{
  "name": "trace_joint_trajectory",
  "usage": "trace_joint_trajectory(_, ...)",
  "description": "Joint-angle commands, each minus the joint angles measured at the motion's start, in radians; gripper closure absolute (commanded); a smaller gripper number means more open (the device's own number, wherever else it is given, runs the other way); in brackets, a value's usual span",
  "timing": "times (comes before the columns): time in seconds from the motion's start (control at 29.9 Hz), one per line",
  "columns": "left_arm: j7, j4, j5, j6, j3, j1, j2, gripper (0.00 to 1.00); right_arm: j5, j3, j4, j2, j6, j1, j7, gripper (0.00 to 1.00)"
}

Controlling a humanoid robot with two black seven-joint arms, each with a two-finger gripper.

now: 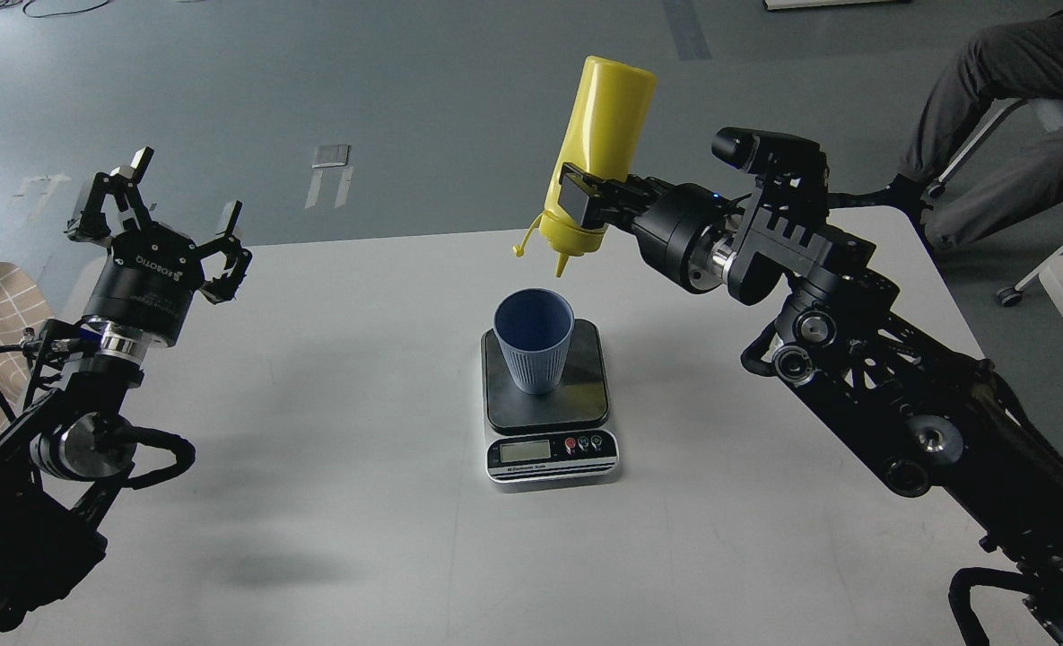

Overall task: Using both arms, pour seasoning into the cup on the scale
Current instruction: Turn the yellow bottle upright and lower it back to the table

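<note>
One head camera looks forward and down over the table, left arm entering left, right arm right, floor far beyond.

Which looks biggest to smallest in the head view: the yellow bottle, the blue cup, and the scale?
1. Yellow bottle, tallest, though raised nearer the camera, which may flatter it.
2. Scale; its area rivals the bottle's, so that ranking is unsure.
3. Blue cup, clearly smallest.

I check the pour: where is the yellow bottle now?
In the head view the seasoning hangs upside down right of centre, held by the right gripper, nozzle above the cup.
</note>
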Motion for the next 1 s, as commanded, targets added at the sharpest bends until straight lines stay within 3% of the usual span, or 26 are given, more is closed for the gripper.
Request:
trace_joint_trajectory(0.0, 0.0, 0.0, 0.0, 0.0, 0.0, 0.0, 0.0, 0.02, 0.092, 0.164, 0.0, 0.062, -0.006, -0.047, 0.0, 1.0)
trace_joint_trajectory(0.33, 0.0, 0.0, 0.0, 0.0, 0.002, 0.0, -0.003, 0.02, 0.501, 0.509, -0.046, 0.088, -0.031, -0.083, -0.017, 1.0)
trace_joint_trajectory(0.43, 0.0, 0.0, 0.0, 0.0, 0.003, 0.0, -0.003, 0.02, 0.747, 0.601, -0.116, 0.076, -0.034, -0.104, -0.049, 1.0)
trace_joint_trajectory(0.5, 0.0, -0.002, 0.0, 0.0, 0.003, 0.0, -0.001, 0.02, 1.068, 0.665, -0.211, 0.065, -0.048, -0.119, -0.084, 1.0)
trace_joint_trajectory(0.7, 0.0, -0.003, 0.0, 0.0, 0.003, 0.0, 0.002, 0.02, 1.725, 0.666, -0.452, -0.021, -0.045, -0.15, -0.104, 1.0)
trace_joint_trajectory(0.97, 0.0, -0.005, 0.0, 0.001, 0.008, 0.0, 0.0, 0.02, 2.099, 0.669, -0.463, -0.015, 0.061, -0.307, -0.117, 1.0)
